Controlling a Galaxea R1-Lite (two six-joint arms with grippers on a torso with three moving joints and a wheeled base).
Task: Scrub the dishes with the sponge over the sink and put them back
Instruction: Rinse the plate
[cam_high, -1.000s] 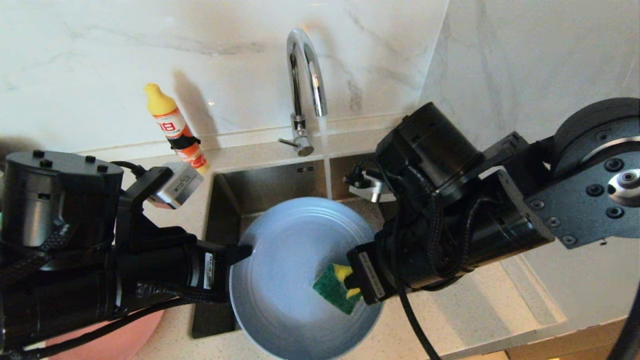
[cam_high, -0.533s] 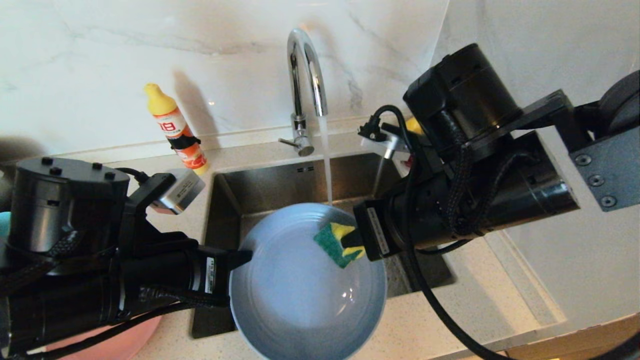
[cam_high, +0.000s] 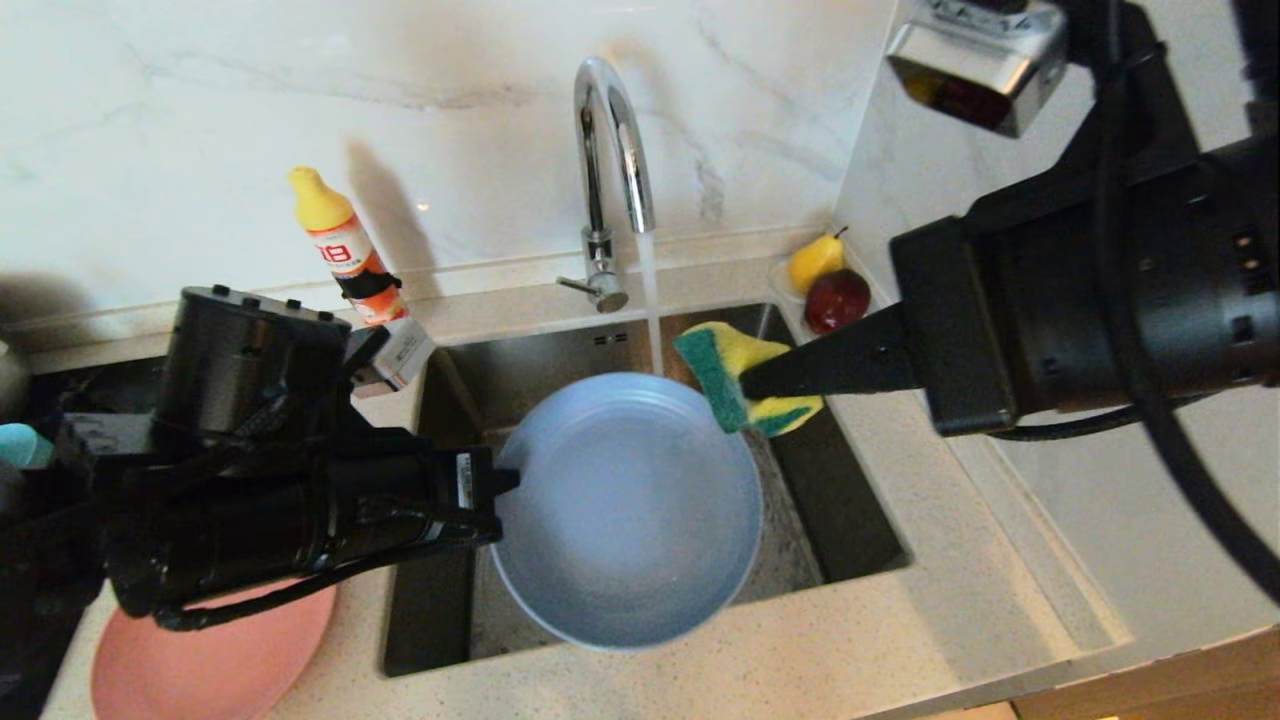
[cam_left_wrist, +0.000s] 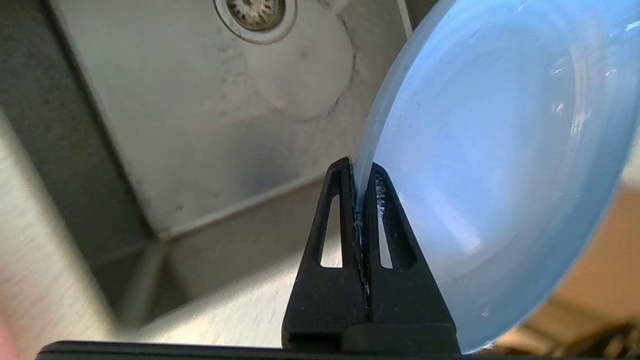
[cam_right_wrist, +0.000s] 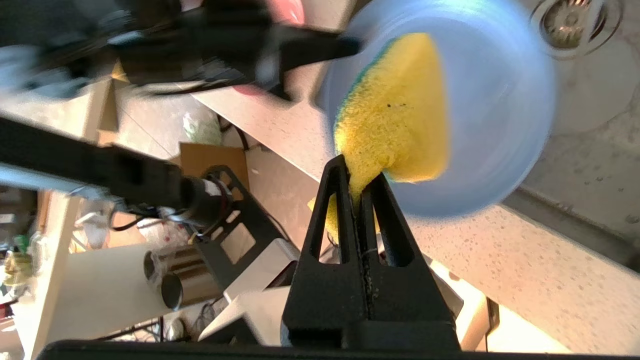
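The grey-blue plate (cam_high: 625, 510) hangs over the sink (cam_high: 540, 365), face up and slightly tilted. My left gripper (cam_high: 505, 480) is shut on its left rim; in the left wrist view the rim of the plate (cam_left_wrist: 500, 150) is pinched between the tips of the left gripper (cam_left_wrist: 361, 172). My right gripper (cam_high: 750, 385) is shut on the yellow-and-green sponge (cam_high: 745, 375), held up by the plate's far right rim, next to the water stream. The right wrist view shows the sponge (cam_right_wrist: 395, 115) squeezed in the right gripper (cam_right_wrist: 357, 175), with the plate (cam_right_wrist: 500, 125) behind it.
Water runs from the chrome tap (cam_high: 610, 130) into the basin, near the drain (cam_left_wrist: 256, 15). A salmon-pink plate (cam_high: 210, 660) lies on the counter at the front left. A soap bottle (cam_high: 350, 255) stands back left. A pear (cam_high: 815, 260) and a dark red fruit (cam_high: 838, 300) sit back right.
My right gripper has lifted the sponge off the plate's face and carried it up towards the back right. The left arm has shifted the plate further over the sink.
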